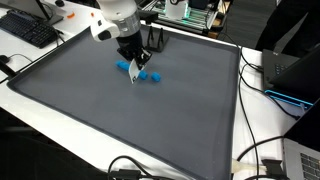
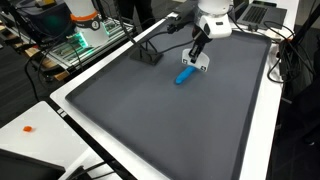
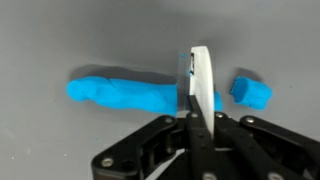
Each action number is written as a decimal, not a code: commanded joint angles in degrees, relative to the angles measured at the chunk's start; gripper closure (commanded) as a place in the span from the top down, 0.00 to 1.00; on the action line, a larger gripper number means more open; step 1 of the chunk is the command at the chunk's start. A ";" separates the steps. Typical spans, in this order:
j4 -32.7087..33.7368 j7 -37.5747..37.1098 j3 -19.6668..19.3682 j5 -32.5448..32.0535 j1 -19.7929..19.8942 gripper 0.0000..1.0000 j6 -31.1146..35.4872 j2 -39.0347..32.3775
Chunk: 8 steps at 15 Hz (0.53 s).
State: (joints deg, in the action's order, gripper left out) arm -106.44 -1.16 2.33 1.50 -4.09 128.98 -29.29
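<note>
Your blue dough roll [image 3: 125,93] lies flat on the grey mat [image 1: 150,125], in the part of the mat far from both exterior cameras. In the wrist view it is a long, bumpy strip. Just beside one end of the roll, with a narrow gap of mat between, lies a small blue piece [image 3: 250,92].

Your claw [image 3: 197,116] stands over that end of the roll. Its fingers are pressed together and pinch a thin white blade [image 3: 200,78]. The blade stands on its edge across the roll, just short of the gap. I cannot tell if its lower edge touches the mat, because the blade itself covers that place.

In an exterior view the claw [image 1: 132,62] hides the middle of the roll [image 1: 123,67], so you see only blue bits at each side. In an exterior view the roll [image 2: 186,75] looks like one piece, and the small one is hidden behind the blade.

Beyond the roll, near the mat's far edge, is a black object [image 2: 148,55]; its shape is not clear. A keyboard [image 1: 30,30] lies off the mat, well apart from the roll, partly cut off by the picture edge.
</note>
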 commanded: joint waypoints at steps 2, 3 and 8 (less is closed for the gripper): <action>-2.13 0.02 -0.64 -1.19 0.40 0.01 0.69 3.50; -2.21 -0.02 -0.84 -1.41 0.47 0.01 0.77 3.94; -2.79 0.13 -1.89 -2.07 1.30 0.01 1.48 4.89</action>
State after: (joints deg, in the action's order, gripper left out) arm -106.71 -1.16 0.85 0.39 -3.48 128.98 -25.86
